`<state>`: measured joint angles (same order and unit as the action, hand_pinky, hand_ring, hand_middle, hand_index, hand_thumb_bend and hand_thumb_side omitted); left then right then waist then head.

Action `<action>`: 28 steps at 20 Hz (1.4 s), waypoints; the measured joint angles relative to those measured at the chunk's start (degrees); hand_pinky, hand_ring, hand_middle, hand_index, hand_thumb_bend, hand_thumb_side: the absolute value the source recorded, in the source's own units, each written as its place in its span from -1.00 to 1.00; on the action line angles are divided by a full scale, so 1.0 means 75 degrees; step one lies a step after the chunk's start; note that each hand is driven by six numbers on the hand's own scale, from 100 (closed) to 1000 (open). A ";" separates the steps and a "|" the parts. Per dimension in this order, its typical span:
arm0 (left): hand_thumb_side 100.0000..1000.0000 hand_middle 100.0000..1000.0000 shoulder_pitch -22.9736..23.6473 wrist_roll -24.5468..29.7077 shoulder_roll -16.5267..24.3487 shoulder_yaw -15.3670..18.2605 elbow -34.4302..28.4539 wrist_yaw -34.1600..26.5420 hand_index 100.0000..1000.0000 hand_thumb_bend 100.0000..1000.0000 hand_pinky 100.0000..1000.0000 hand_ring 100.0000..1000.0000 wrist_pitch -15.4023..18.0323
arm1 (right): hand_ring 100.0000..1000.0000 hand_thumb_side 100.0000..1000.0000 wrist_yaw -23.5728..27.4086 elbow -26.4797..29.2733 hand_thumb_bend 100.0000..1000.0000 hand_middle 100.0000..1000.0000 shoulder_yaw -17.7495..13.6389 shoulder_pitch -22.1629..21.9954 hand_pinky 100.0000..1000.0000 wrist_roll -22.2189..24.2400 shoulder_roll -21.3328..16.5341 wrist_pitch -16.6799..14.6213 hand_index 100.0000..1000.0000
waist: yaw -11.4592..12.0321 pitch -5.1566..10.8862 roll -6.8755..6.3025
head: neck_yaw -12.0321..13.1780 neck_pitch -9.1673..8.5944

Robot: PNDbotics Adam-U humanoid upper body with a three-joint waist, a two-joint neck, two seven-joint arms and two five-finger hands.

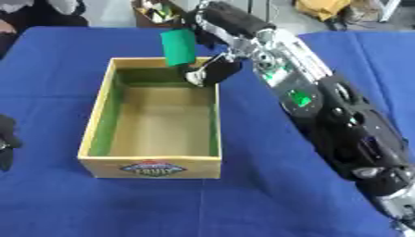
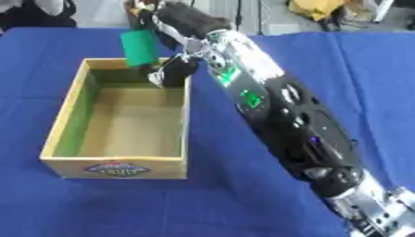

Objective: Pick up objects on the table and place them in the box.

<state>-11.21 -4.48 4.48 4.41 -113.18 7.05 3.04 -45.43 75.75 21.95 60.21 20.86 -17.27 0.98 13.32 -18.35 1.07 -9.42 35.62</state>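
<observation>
A green rectangular block [image 1: 178, 47] hangs above the far rim of the wooden box [image 1: 96, 105]. My right hand [image 1: 212, 69] holds it, fingers curled round its right side, with the long black and silver arm reaching in from the lower right. The box is open on top, has a green inner lining and a fruit label on its front, and nothing shows inside it. My left hand [image 1: 6, 139] shows only as a dark shape at the left edge of the left eye view, beside the box's near left corner.
A blue cloth [image 1: 243, 194] covers the table. Beyond the far edge stands a dark container [image 1: 154, 14] with mixed items, and a yellow thing [image 1: 323, 8] lies on the floor.
</observation>
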 measured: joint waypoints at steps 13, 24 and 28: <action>0.75 -0.41 -0.0274 -0.0906 -0.0004 0.0001 -0.0028 -0.0503 -0.35 -1.00 -1.00 -0.63 0.0880 | 0.12 -0.78 0.0503 -0.1332 -1.00 -0.78 -0.0006 -0.0127 0.35 0.0968 0.0326 -0.0711 -0.73 | 0.0221 0.0002 0.0064 | -0.0383 0.0000; 0.75 -0.37 -0.0305 -0.1166 -0.0002 0.0002 -0.0043 -0.0535 -0.34 -1.00 -1.00 -0.58 0.1056 | 0.70 0.86 0.0613 -0.1443 -1.00 0.47 0.0040 -0.0172 0.62 0.2608 0.0386 -0.1812 0.65 | 0.0198 0.0001 0.0063 | -0.0428 0.0000; 0.74 -0.35 -0.0307 -0.1166 -0.0002 0.0001 -0.0043 -0.0540 -0.34 -1.00 -1.00 -0.58 0.1068 | 0.75 1.00 0.0471 -0.1274 0.06 0.51 -0.0056 -0.0170 0.65 0.2919 0.0370 -0.2205 0.81 | 0.0153 0.0001 0.0056 | -0.0434 0.0012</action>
<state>-13.51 -13.23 4.47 4.42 -113.51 3.00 11.05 -41.90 66.19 21.53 58.94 42.75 -14.49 -15.55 14.47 -18.34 1.49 -12.68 35.71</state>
